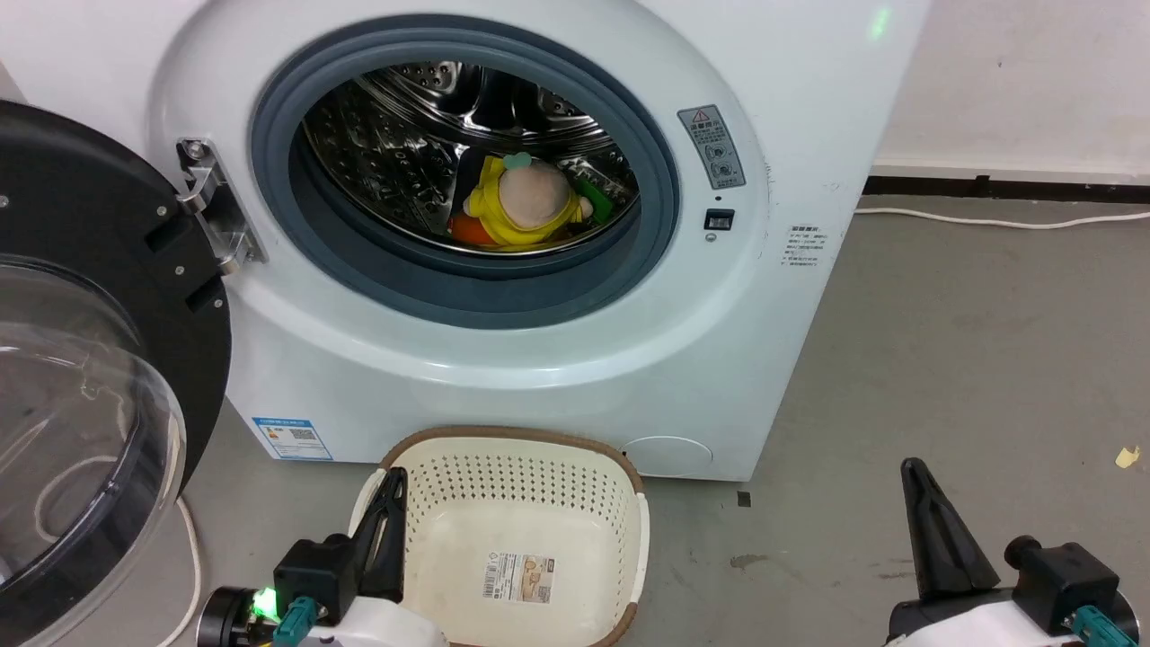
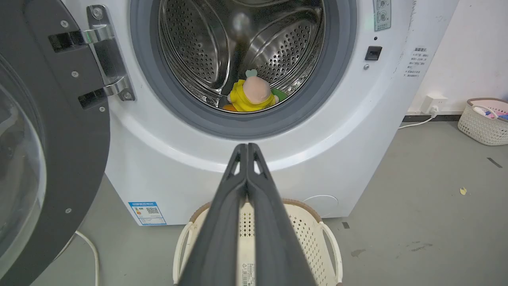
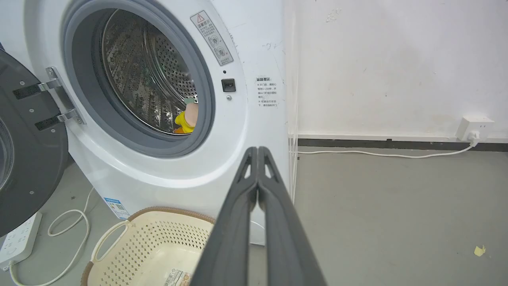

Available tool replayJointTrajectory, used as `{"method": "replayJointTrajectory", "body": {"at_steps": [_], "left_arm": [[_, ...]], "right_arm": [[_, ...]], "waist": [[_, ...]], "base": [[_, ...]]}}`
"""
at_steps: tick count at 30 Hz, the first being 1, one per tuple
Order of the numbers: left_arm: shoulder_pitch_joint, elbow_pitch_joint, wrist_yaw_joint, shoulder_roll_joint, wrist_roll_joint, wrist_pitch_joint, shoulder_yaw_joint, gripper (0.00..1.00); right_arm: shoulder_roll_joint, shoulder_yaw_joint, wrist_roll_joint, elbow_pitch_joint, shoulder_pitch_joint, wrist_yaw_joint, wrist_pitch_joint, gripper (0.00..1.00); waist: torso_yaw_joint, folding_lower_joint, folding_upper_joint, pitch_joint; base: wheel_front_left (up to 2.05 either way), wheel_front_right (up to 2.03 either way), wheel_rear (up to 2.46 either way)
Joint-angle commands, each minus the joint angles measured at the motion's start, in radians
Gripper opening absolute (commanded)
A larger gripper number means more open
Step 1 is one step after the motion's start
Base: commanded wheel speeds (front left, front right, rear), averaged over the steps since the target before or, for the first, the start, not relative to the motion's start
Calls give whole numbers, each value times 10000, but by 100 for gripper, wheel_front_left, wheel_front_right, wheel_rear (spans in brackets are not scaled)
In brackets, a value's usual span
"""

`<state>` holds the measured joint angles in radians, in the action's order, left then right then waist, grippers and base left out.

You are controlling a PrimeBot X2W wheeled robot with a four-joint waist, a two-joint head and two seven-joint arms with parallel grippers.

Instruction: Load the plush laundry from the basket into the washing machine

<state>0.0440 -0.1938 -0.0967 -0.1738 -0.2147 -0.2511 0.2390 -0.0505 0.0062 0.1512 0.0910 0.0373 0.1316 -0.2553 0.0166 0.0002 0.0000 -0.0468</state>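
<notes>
White metal takes up the far side of the head view. The washing machine (image 1: 557, 359) stands with its round door (image 1: 99, 359) swung open to the left, clear glass in a black rim. At the bottom of the steel drum (image 1: 377, 153) lies the doll (image 1: 526, 202). Its pale pink head is towards the opening with the yellow hood around it, orange showing at its left and green at its right. On the grey floor (image 1: 943, 359), right in front of the machine, stands the cream basket (image 1: 512, 435), its bare bottom carrying a label (image 1: 521, 577). The left gripper (image 1: 393, 476) is at the basket's left rim. The right gripper (image 1: 912, 467) is well off to the right, over the floor.

In the left wrist view, the left gripper's two dark fingers (image 2: 222, 222) are pressed together tip to tip and hold nothing. They point up towards the machine's opening, with the basket beneath them. Far to the right a second pale basket (image 2: 484, 123) with coloured things in it stands by the wall, near a wall socket (image 2: 432, 104).

In the right wrist view, the right gripper's fingers (image 3: 234, 230) also meet at the tips and grip nothing. The doll shows partly behind the grey door ring (image 3: 166, 146). A power strip (image 3: 18, 238) lies on the floor at the near left, and a yellow scrap (image 3: 479, 250) lies at the right.
</notes>
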Motion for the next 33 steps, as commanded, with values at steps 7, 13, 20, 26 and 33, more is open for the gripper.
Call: {"method": "replayJointTrajectory", "body": {"at_steps": [7, 13, 20, 26, 33], "left_arm": [[-37, 150, 79, 100, 172, 167, -187, 0], [-58, 244, 126, 159, 274, 289, -302, 0], [-83, 353, 180, 229, 395, 432, -436, 0], [-104, 447, 227, 288, 499, 555, -552, 0], [-128, 555, 281, 357, 619, 698, -686, 0]], "right_arm": [[2, -5, -116, -73, -30, -1, 200, 0], [2, -8, -189, -117, -48, -1, 323, 0], [2, -12, -275, -168, -69, -2, 467, 0], [2, -15, -348, -212, -87, -2, 590, 0], [2, -18, -433, -263, -108, -3, 733, 0]], "waist": [[-9, -1, 0, 29], [-17, -1, 0, 52], [-27, -1, 0, 79], [-35, -1, 0, 102], [-45, -1, 0, 129]], "base": [[0, 0, 0], [0, 0, 0], [0, 0, 0], [0, 0, 0], [0, 0, 0]]}}
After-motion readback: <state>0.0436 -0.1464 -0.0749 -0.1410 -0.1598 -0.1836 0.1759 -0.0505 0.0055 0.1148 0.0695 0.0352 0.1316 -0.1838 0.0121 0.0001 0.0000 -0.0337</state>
